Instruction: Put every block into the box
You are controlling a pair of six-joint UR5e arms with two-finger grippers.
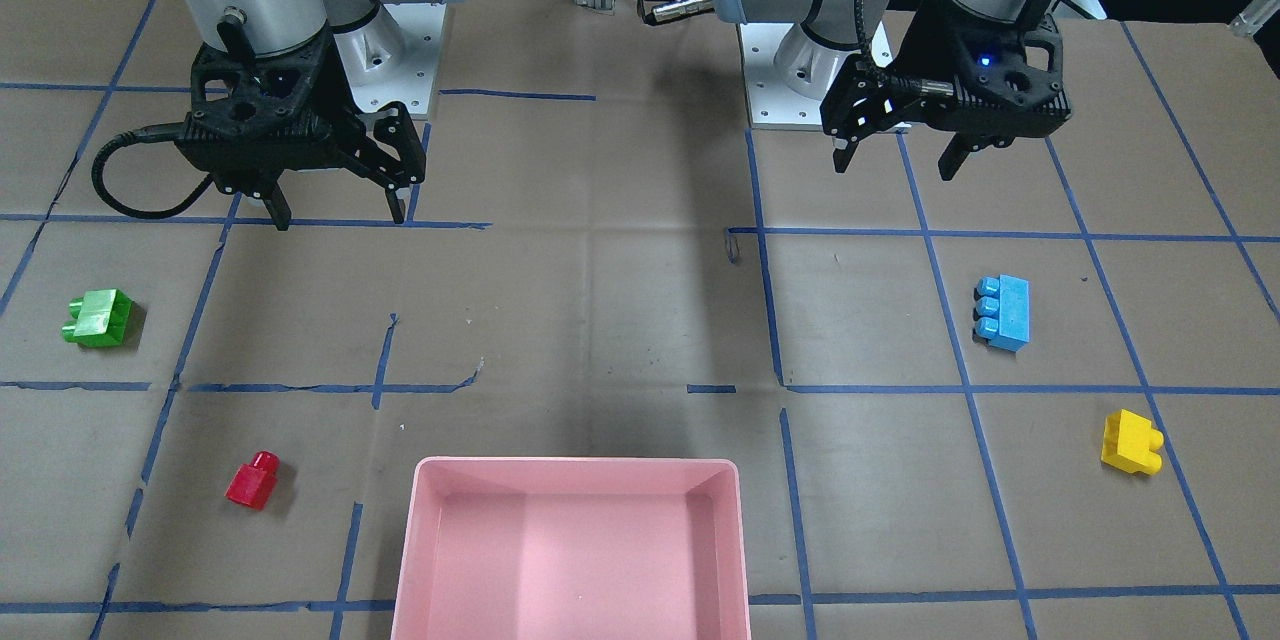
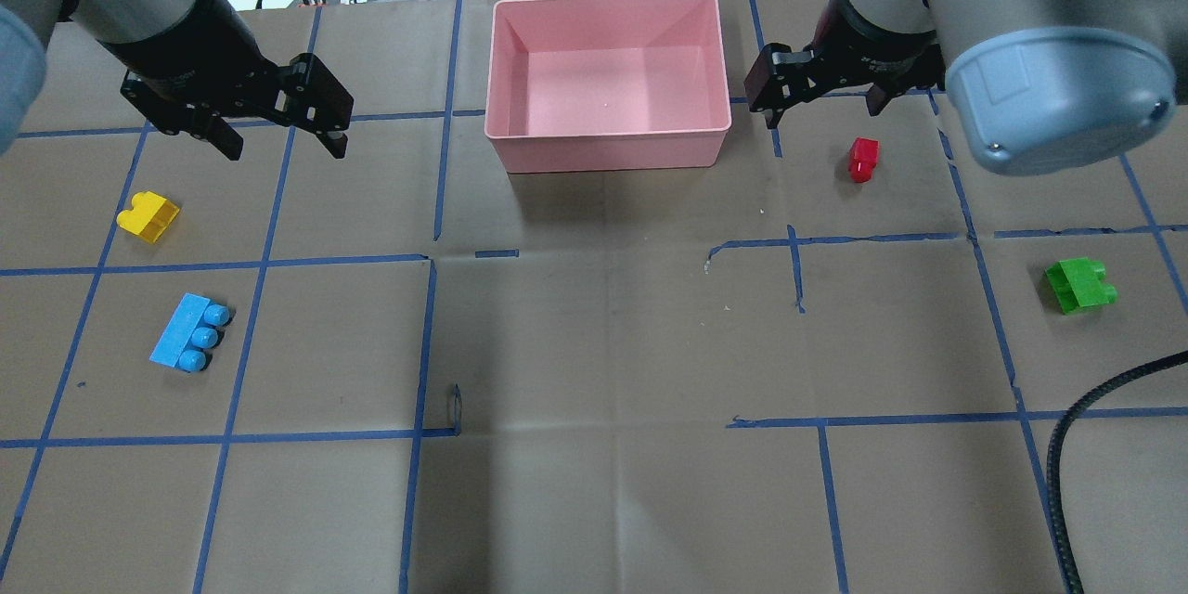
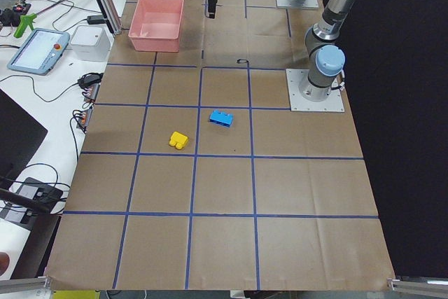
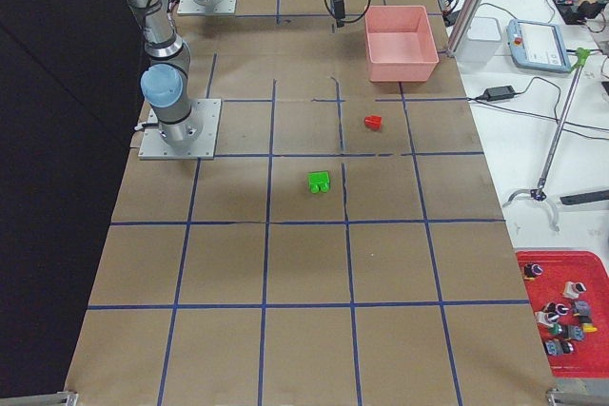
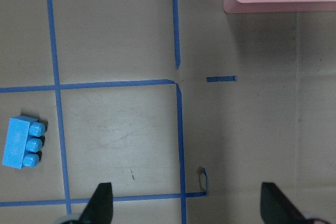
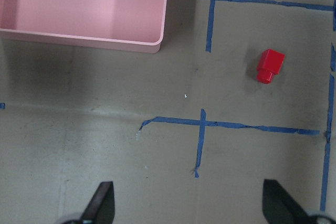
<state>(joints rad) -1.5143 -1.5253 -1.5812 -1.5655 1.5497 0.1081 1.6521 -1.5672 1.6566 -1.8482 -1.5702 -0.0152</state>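
The shallow rectangular pink plastic tray [image 2: 608, 150] is sitting at the far middle of the brown paper-covered table [image 2: 594, 343], which is marked off in squares with blue tape. Its walls are smooth, sloping in toward a flat floor, and nothing is lying inside it.

All four studded bricks are resting on the paper outside the tray. The tiny glossy red one-stud brick [image 2: 863, 158] is lying on its side near the tray's right wall, with its round stud pointing toward the near edge. Farther right and nearer, the green two-stud brick [image 2: 1079, 286] is lying well apart from everything else. On the left, the yellow two-stud brick [image 2: 148, 216] is sitting well away from the tray. The longer light-blue three-stud brick [image 2: 190, 334] is lying nearer still, tipped on its side so its three rounded studs are facing the table's middle.

The left gripper [image 2: 283, 147] is hovering above the paper between the yellow brick and the tray. Its black fingers [image 2: 225, 141] are spread wide and gripping nothing. The right gripper [image 2: 821, 109] is hanging high over the paper, nearer than the red brick and the tray. Its fingers are likewise parted wide and carrying nothing.
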